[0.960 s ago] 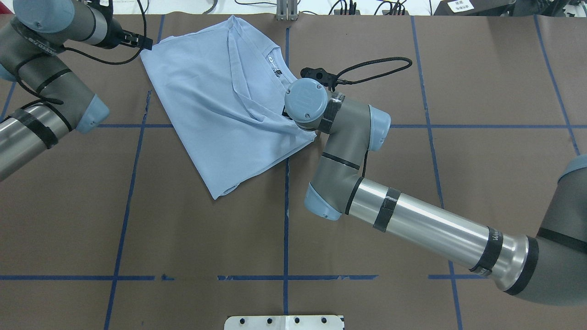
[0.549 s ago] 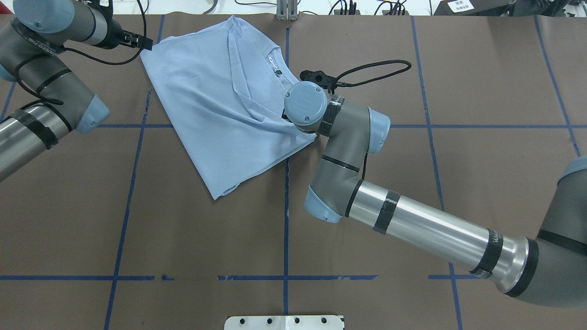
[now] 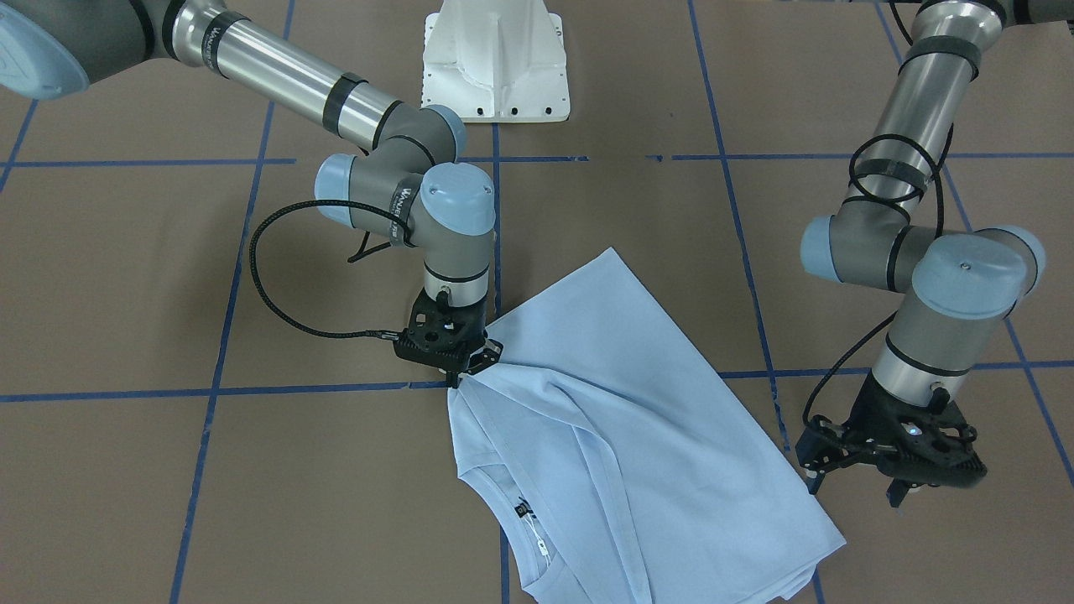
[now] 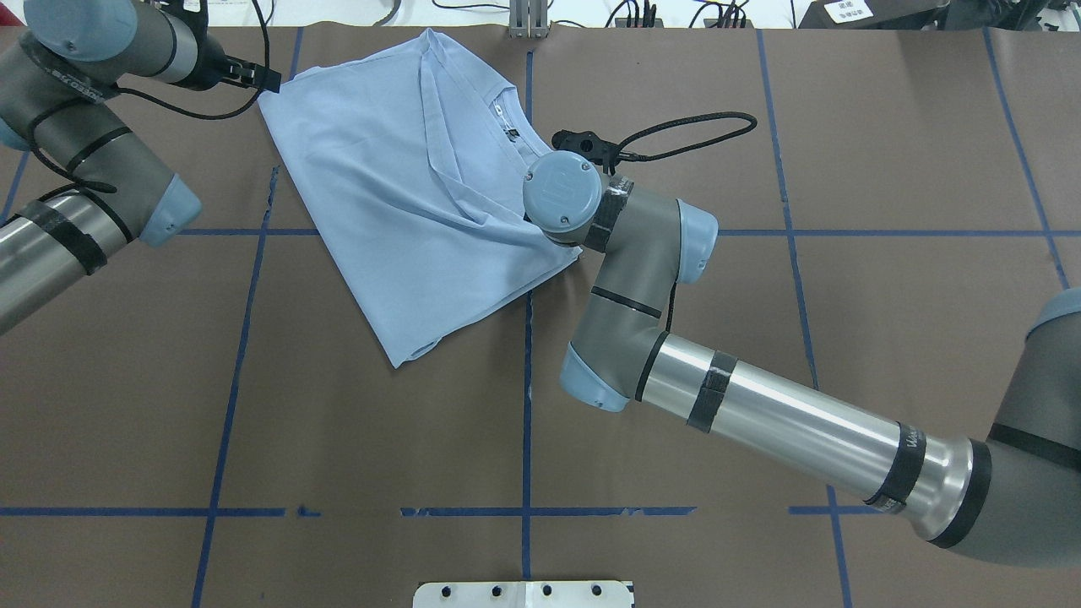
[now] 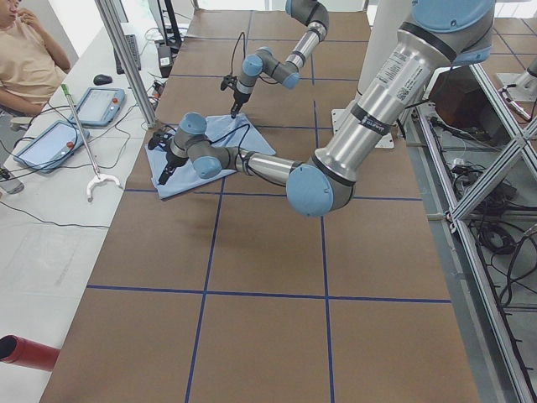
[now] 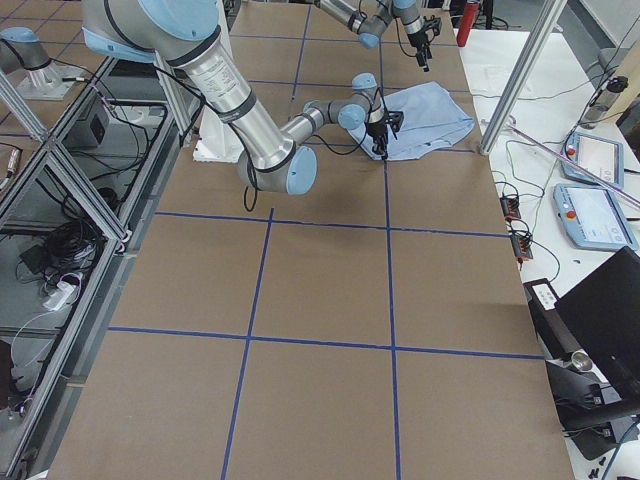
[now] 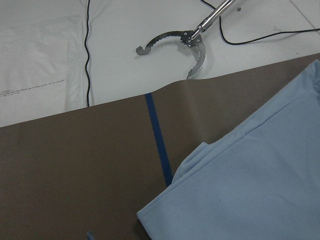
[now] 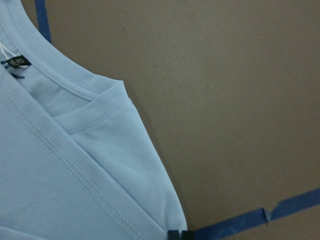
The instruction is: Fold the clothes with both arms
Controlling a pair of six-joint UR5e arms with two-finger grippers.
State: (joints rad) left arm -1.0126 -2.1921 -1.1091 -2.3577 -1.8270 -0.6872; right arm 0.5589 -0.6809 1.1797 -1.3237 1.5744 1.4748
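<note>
**Pinched at one side, free at the other**

Found the light-blue shirt (image 4: pixel 405 194) folded and askew on the worktop (image 4: pixel 338 439), with one end close to the far edge and wide bare room toward the near side. Saw the right jaws pinched narrow on the shirt's folded side edge, near the collar (image 8: pixel 60 80). Saw the left jaws spread wide, holding nothing, hovering just beside the shirt's opposite corner.

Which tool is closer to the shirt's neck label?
Right. The right tool grips the T-shirt at its edge near the neck label; the left tool hangs open beyond the opposite corner.
</note>
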